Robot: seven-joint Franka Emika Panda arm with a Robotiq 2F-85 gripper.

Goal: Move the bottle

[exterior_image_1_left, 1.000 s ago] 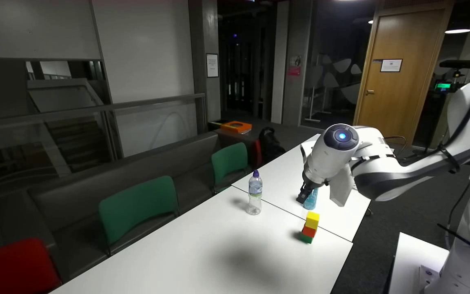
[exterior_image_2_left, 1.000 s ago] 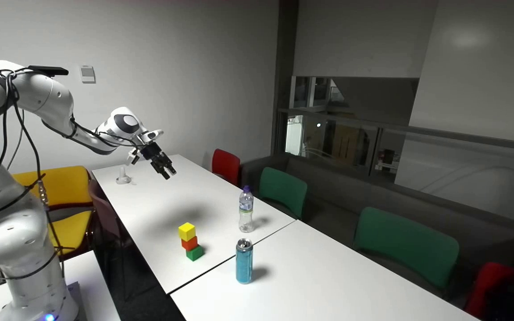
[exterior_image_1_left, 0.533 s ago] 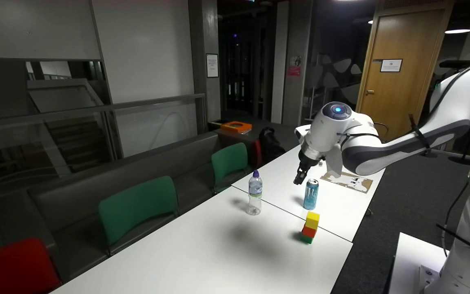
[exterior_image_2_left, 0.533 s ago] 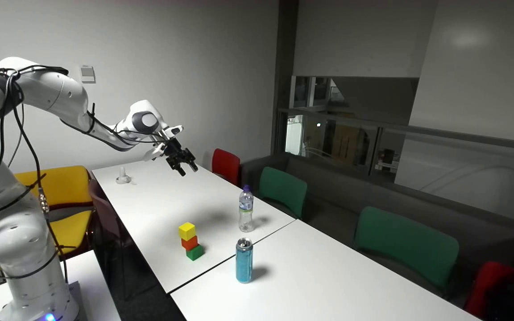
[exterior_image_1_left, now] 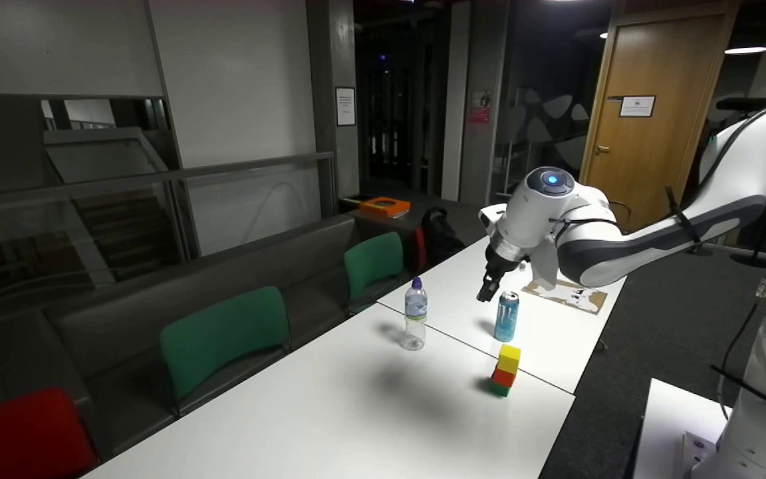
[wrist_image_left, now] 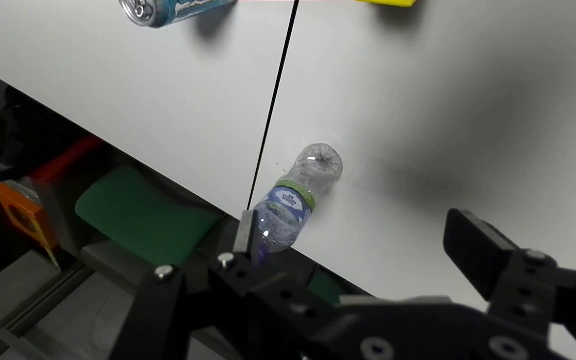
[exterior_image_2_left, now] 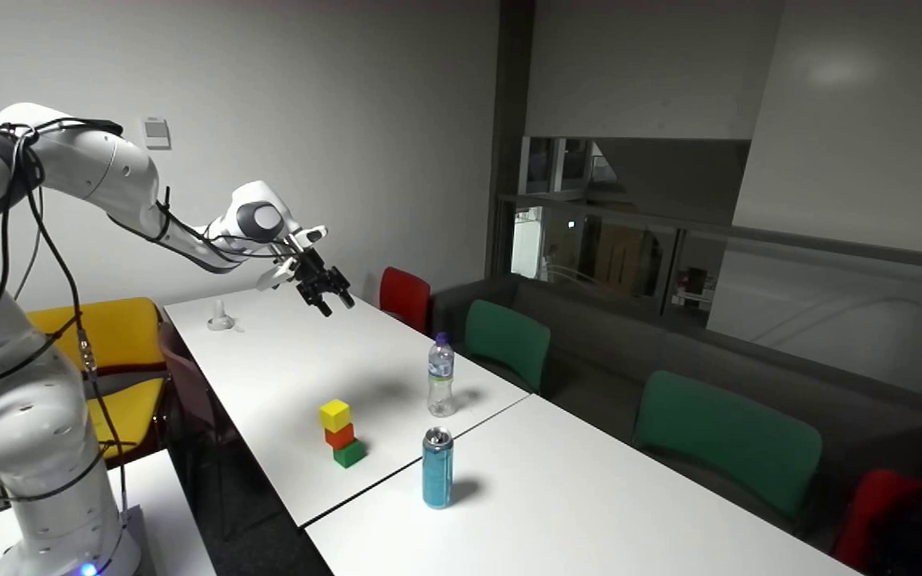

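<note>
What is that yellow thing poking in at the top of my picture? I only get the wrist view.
Observer: It's a yellow block; both exterior views show it sitting on a red block, with a green block at the bottom.
Visitor: And the blue can, cut off at my top edge: lying down or standing?
Observer: Standing: in both exterior views it is upright on the white table.
Visitor: It looks as if we're touching the bottle. Are we?
Observer: No, both exterior views show clear space between it and the open gripper.

Office-like space: tables [exterior_image_2_left: 589,496], chairs [exterior_image_2_left: 729,448]
</note>
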